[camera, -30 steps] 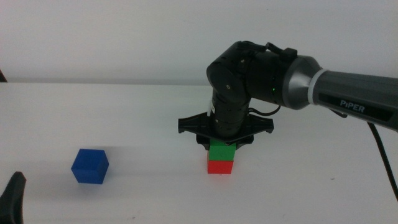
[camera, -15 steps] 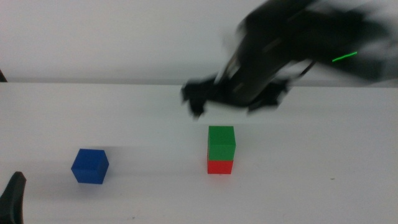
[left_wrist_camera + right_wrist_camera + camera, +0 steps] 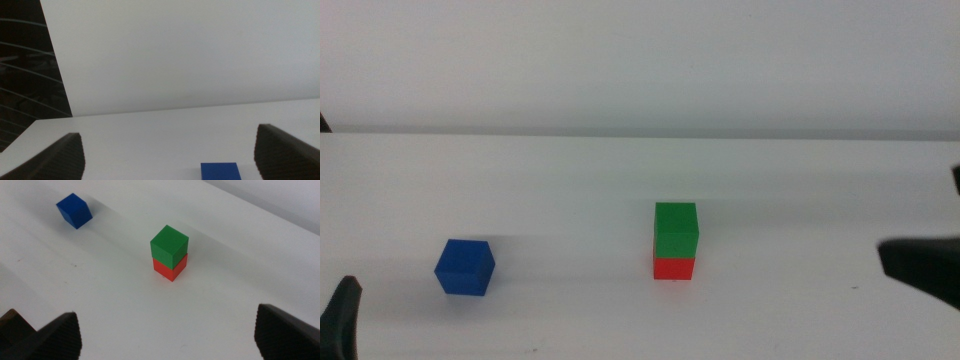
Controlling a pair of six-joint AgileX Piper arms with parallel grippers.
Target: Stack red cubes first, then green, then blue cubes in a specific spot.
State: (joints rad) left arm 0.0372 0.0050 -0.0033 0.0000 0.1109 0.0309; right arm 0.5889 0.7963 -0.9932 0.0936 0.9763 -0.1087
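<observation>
green cube point(image 3: 676, 229) sits on red cube point(image 3: 674, 267) | blue cube point(image 3: 464, 267) well apart, left side of table | left gripper point(image 3: 170, 152) spread, facing blue | right gripper point(image 3: 167, 330) spread, empty | your next move: grab blue, top the stack

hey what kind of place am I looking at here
Probably a robot test bench: a plain white table against a bare wall, just green cube stacked on red cube, blue cube apart, and open left claw facing it.

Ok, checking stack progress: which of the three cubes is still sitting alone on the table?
The blue cube: it rests by itself on the white table, apart from the green cube, which sits on the red cube.
</observation>
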